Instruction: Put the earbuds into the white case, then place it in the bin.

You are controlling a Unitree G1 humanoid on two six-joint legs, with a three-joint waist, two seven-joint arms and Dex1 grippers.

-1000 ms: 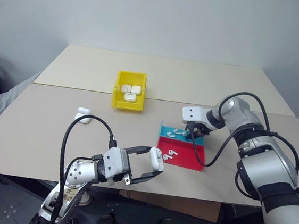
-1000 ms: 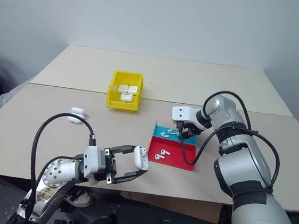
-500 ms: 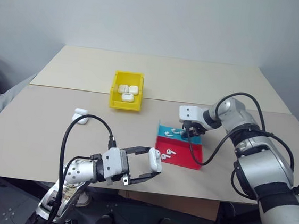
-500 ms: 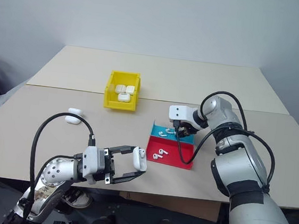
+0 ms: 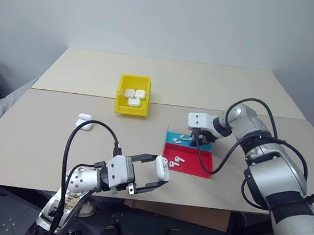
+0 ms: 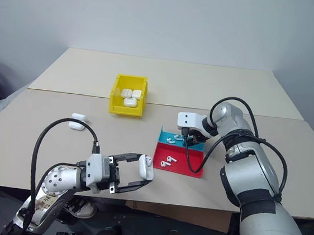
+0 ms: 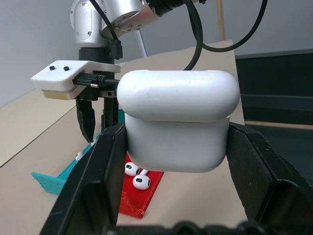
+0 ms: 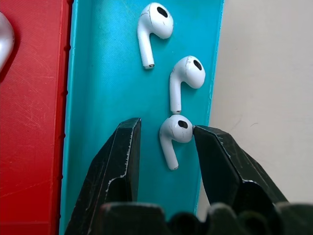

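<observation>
Your right gripper (image 8: 163, 142) stands with its jaws apart, straddling one earbud (image 8: 173, 135) on the teal strip of the tray (image 8: 102, 88); one finger already touches the bud's rounded head, the other is clear of it with bare teal between; two more earbuds (image 8: 152, 25) lie further along the same strip, and a couple rest on the tray's red half, nearer your left arm.

Expect the bud to be very light, hard and glossy, so it will likely skid or flick away if the fingers close unevenly; take it across the bulbous head, not the thin stem, and close slowly.

Your left gripper (image 7: 178, 147) is clamped on the white case (image 7: 178, 120), lid up, held level off the tray's red edge; the case is smooth and rounded, so it may twist in the grip; the lid is already open.

The yellow bin (image 5: 120, 107), beyond the tray, already holds several cases; another case (image 5: 86, 121) lies on the table (image 5: 42, 139), well apart from the tray.
</observation>
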